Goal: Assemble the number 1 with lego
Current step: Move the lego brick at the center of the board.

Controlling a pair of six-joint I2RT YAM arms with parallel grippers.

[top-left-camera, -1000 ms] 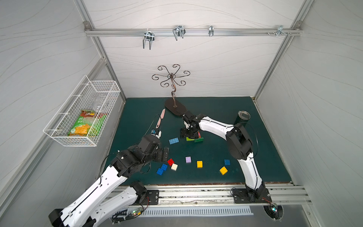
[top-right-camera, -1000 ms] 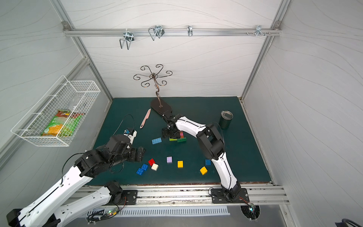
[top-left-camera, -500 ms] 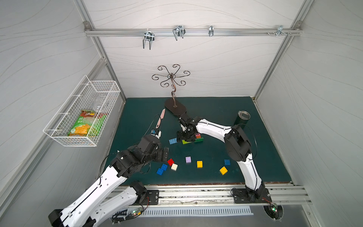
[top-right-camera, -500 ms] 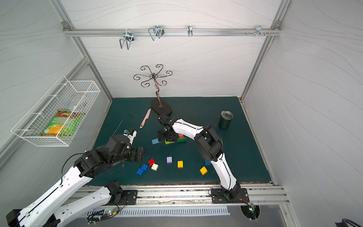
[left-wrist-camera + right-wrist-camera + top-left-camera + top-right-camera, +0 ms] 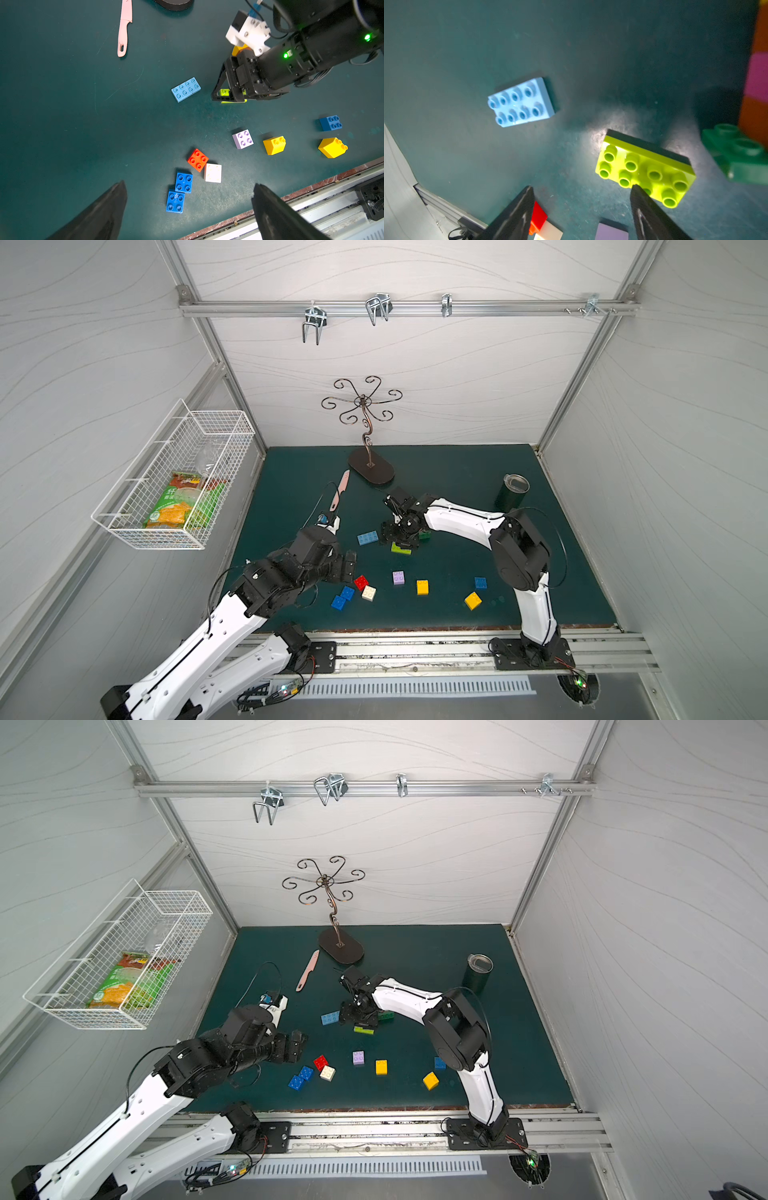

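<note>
Both top views come through bright and evenly lit, with wide-lens bending at the edges. My right wrist view is dim and blurred, a white glare patch on the counter (image 5: 588, 133) beside the lime brick (image 5: 645, 172). Left wrist view is sharp, shadows short and soft.

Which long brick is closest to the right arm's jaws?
The lime brick: one jaw tip overlaps it; the light-blue brick and dark-green brick lie clear.
</note>
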